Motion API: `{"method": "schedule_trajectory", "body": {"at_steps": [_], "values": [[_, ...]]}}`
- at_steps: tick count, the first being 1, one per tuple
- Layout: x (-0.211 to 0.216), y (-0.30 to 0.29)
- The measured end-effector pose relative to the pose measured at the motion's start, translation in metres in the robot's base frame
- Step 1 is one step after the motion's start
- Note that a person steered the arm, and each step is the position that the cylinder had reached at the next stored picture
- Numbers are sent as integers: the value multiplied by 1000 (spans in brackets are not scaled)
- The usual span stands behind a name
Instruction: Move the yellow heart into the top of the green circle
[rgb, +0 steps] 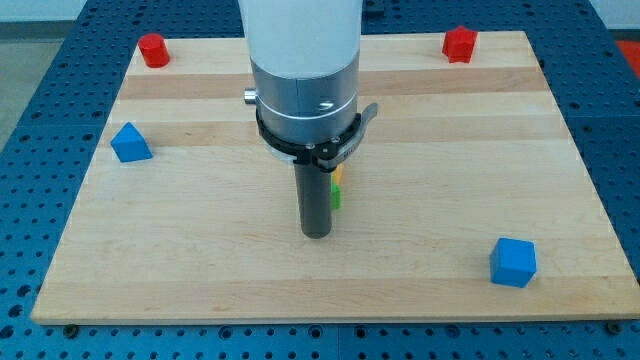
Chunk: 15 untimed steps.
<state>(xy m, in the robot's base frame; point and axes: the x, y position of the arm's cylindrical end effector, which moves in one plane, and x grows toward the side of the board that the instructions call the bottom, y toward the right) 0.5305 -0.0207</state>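
Rod-ended, with no claw fitted, so no spread or pinch can be recorded; my tip (316, 234) is set on the pale, grained wooden board (200, 270) near its centre. Slivers of yellow (337, 174) and green (336, 198) are seen just right of the dark rod, probably the heart and circle, shapes mostly hidden. Red blocks (153, 50) (459, 44) sit at the top corners; blue blocks (130, 143) (513, 262) lie well apart.
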Motion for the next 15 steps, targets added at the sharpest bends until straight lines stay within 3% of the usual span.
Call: {"method": "schedule_trajectory", "body": {"at_steps": [1, 2, 3, 6, 8, 9, 11, 13, 15], "values": [[8, -1], [5, -46], [-39, -82], [-233, -73], [-310, -113], [-338, -102], [-328, -15], [-250, 1], [-275, 1]]}}
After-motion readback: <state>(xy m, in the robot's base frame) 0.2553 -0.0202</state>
